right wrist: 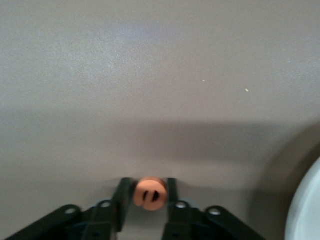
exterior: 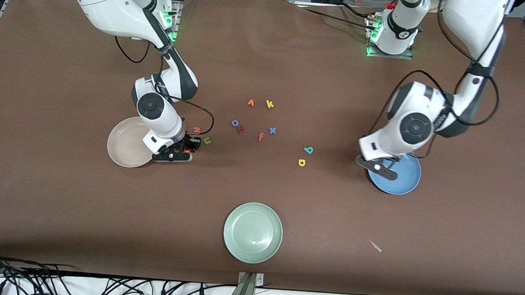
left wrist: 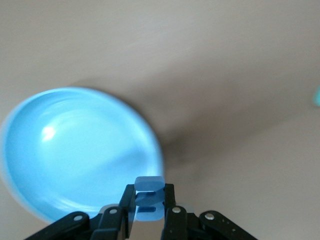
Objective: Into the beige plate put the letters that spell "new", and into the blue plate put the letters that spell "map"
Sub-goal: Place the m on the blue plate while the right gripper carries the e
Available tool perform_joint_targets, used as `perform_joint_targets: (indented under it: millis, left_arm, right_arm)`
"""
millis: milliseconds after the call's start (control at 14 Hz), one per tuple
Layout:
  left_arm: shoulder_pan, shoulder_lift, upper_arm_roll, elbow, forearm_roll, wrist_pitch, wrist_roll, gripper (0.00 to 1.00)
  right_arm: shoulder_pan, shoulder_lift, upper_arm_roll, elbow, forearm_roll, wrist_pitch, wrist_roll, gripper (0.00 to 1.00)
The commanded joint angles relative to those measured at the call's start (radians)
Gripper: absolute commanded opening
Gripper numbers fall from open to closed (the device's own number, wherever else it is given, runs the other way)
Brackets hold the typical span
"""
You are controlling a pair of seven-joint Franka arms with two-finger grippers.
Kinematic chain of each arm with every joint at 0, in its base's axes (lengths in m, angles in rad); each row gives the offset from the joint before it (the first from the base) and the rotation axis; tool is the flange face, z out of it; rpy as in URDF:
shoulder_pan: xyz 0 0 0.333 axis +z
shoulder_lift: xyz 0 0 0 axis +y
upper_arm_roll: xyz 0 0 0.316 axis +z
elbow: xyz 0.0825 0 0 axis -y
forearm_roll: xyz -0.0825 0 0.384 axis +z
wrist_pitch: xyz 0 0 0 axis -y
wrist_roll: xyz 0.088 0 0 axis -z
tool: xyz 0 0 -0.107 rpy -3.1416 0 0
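Brown table [exterior: 62, 200] — letters gripped.

Three plates [exterior: 252, 238], roughly twelve foam letters [exterior: 272, 130]

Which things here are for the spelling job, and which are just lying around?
For the job:
- blue m, in the left pincer
- orange e, in the right pincer
- pinkish-red w
- green n
- teal p
- yellow a
- beige plate
- blue plate

Just lying about:
- green plate
- yellow k
- blue x
- pinkish-red f
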Motion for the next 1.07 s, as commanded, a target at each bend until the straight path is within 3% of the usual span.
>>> perform_joint_targets:
  millis: [0, 142, 214, 285, 356, 712, 855, 997]
  left_arm:
    - [0.061, 0.047, -0.015, -0.002, 0.074, 0.021, 0.015, 0.04]
    - [0.072, 0.078, -0.017, -0.015, 0.076, 0.058, 0.015, 0.09]
    - [0.073, 0.086, -0.017, -0.018, 0.076, 0.069, 0.015, 0.22]
    - [0.073, 0.084, -0.017, -0.016, 0.074, 0.067, 0.014, 0.68]
    - [0.073, 0.081, -0.018, -0.013, 0.074, 0.06, 0.014, 1.0]
    - [0.067, 0.042, -0.053, 0.02, 0.054, 0.031, 0.001, 1.0]
    - [0.064, 0.04, -0.078, 0.025, 0.053, 0.029, -0.058, 1.0]
    - [0.063, 0.022, -0.078, 0.037, 0.054, 0.021, -0.081, 1.0]
  right_arm:
    - [0.005, -0.031, -0.002, -0.037, -0.012, 0.008, -0.003, 0.16]
    - [0.003, -0.053, -0.01, -0.025, -0.012, -0.029, -0.038, 0.12]
    - [0.003, -0.073, -0.022, -0.011, -0.012, -0.076, -0.066, 0.11]
    - [0.003, -0.096, -0.034, -0.005, -0.012, -0.118, -0.105, 0.11]
    - [0.003, -0.12, -0.053, -0.001, -0.012, -0.161, -0.145, 0.11]
    - [-0.001, -0.244, -0.175, -0.04, -0.01, -0.319, -0.397, 0.11]
    - [-0.001, -0.268, -0.252, -0.101, -0.004, -0.281, -0.51, 0.11]
    - [-0.003, -0.281, -0.324, -0.196, 0.0, -0.16, -0.618, 0.11]
